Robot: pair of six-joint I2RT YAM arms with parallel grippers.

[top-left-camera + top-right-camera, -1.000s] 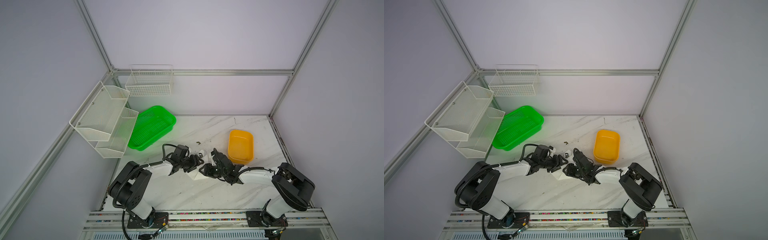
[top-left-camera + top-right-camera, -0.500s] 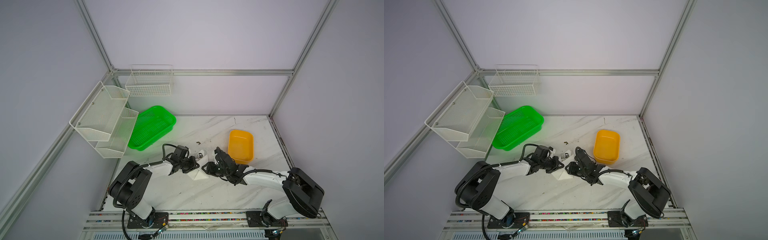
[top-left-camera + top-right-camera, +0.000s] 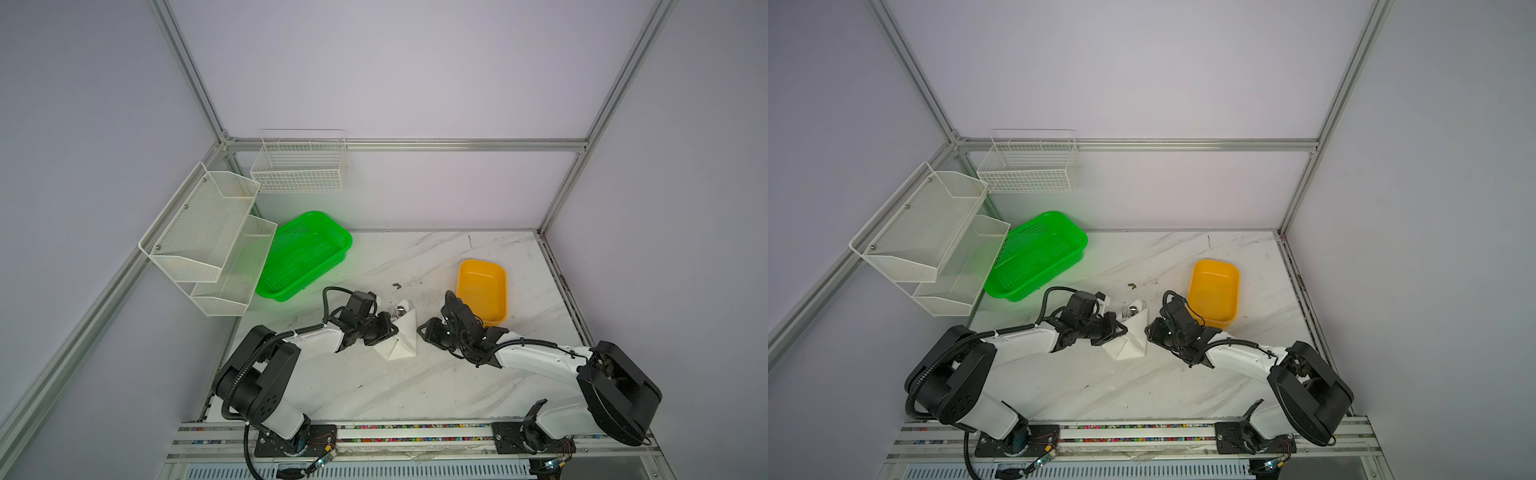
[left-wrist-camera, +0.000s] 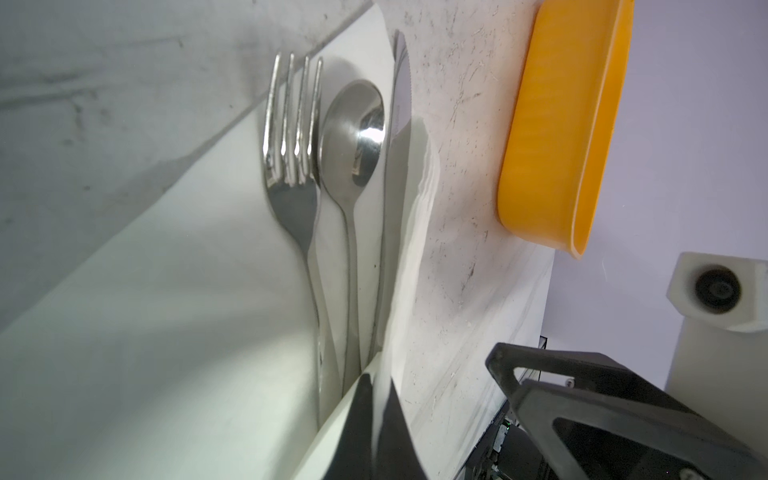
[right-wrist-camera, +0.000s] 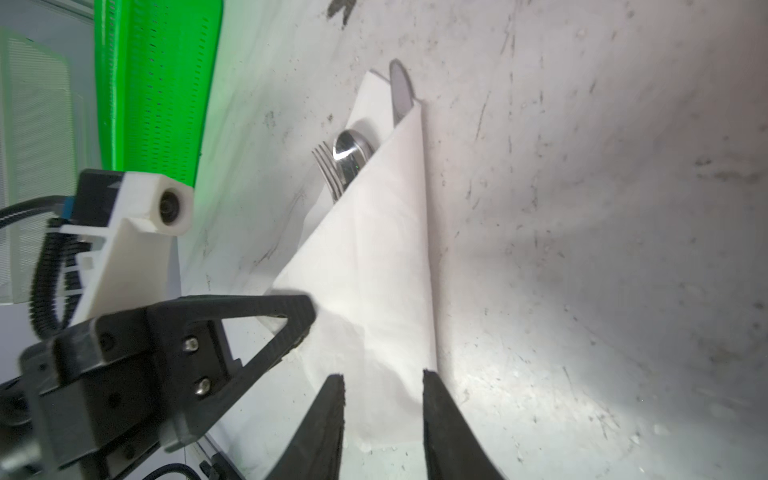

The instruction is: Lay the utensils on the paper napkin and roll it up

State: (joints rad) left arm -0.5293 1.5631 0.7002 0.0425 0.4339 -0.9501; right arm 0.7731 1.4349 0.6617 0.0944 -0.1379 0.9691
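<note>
Done with the placing, by the look of it: has fork (image 4: 291, 166), spoon (image 4: 353, 133) and knife (image 4: 400, 99) side by side on the napkin (image 5: 374, 270), just ahead of the tips of the left gripper (image 4: 376, 399), heads poking out past the folded paper. Pinches a fold of that napkin in the closed left gripper. Hovers just right of the napkin with the right gripper (image 5: 382, 380), jaws apart, not gripping. Only begun on the rolling, judging by one flap over the handles; no tube yet. Left to do: wrapping the rest round into a roll.
</note>
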